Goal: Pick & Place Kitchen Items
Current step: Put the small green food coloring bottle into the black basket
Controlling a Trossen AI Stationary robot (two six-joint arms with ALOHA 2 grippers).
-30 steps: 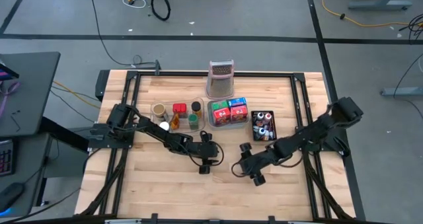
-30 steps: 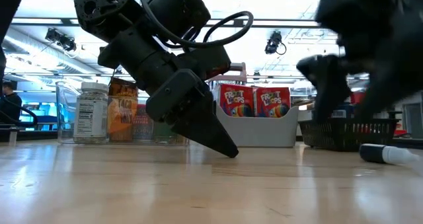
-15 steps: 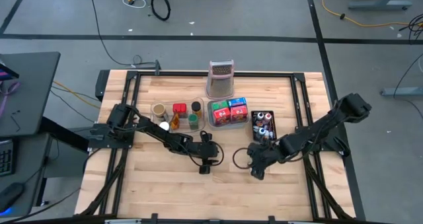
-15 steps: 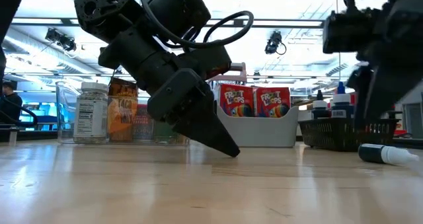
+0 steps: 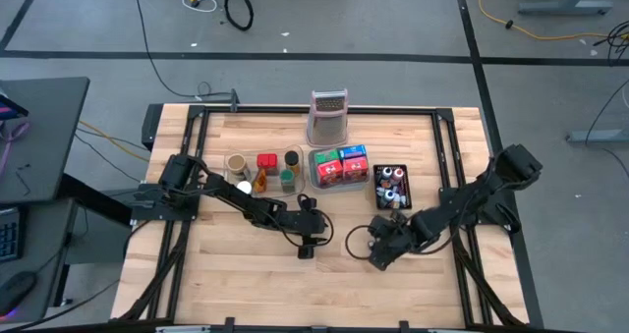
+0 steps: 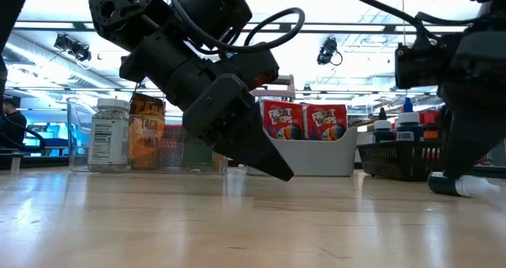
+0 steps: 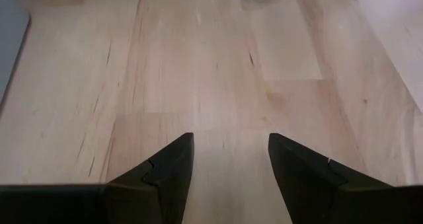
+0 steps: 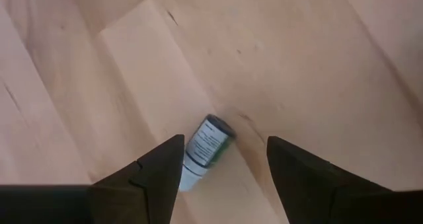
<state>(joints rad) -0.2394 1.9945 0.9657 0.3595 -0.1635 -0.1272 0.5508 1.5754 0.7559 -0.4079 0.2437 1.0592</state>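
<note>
A small bottle (image 8: 206, 143) with a white label and a dark cap lies on its side on the wood, also low at the right in the low view (image 6: 465, 186). My right gripper (image 8: 225, 142) hangs open just above it, pointing steeply down, one finger on each side of it (image 6: 455, 161). My left gripper (image 7: 230, 145) is open over bare wood near the table's middle (image 5: 307, 243), slanting down. Jars and bottles stand in a clear tray (image 5: 261, 172). Red, blue and green packets fill a grey tray (image 5: 339, 166). Small bottles stand in a black basket (image 5: 390, 186).
A tall metal grater (image 5: 328, 117) stands at the far middle of the table, behind the trays. Black frame rails (image 5: 447, 156) run along the table's sides. Bare wood lies along the near half of the table (image 5: 295, 294).
My right gripper has rolled about its own line and tipped steeply down, shifting a little over the lying bottle; its fingers stay equally far apart. The bottle has kept its place on the wood.
</note>
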